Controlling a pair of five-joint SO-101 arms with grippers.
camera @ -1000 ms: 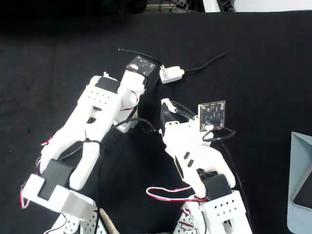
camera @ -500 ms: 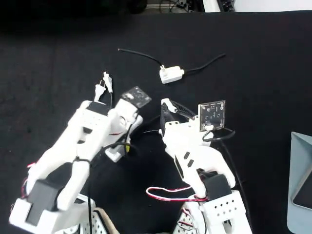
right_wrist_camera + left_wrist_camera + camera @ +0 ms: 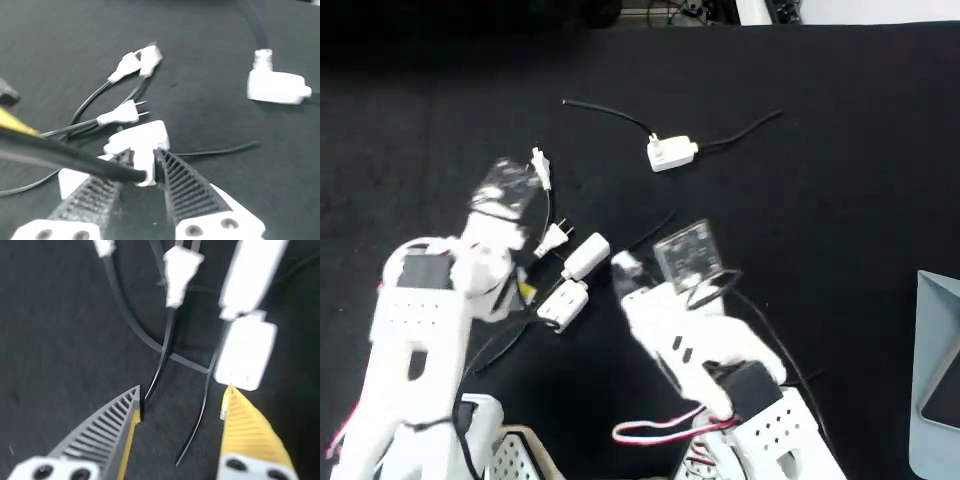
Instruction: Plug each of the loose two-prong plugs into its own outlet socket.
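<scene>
Two white outlet sockets lie left of centre, one [image 3: 585, 255] above the other [image 3: 563, 303]. A white two-prong plug [image 3: 552, 238] lies beside them, with a second plug [image 3: 540, 160] farther back. My left gripper [image 3: 180, 395] is open with its yellow fingers [image 3: 245, 425] just short of the lower socket [image 3: 246, 355]; the plug [image 3: 177, 272] lies beyond. My right gripper [image 3: 144, 160] hovers over a socket [image 3: 142, 142], its dark fingers [image 3: 185, 185] nearly together with a black cable's end [image 3: 125, 172] in the gap. It sits by the upper socket's right end [image 3: 623, 266].
A third white socket [image 3: 670, 153] with black cables running left and right lies at the back centre. Thin black cords [image 3: 505, 335] trail from the plugs toward the left arm. A grey tray [image 3: 935, 370] stands at the right edge.
The left arm pulled back and leftward, uncovering the plugs and two sockets. The right arm swung left from the centre toward the upper socket.
</scene>
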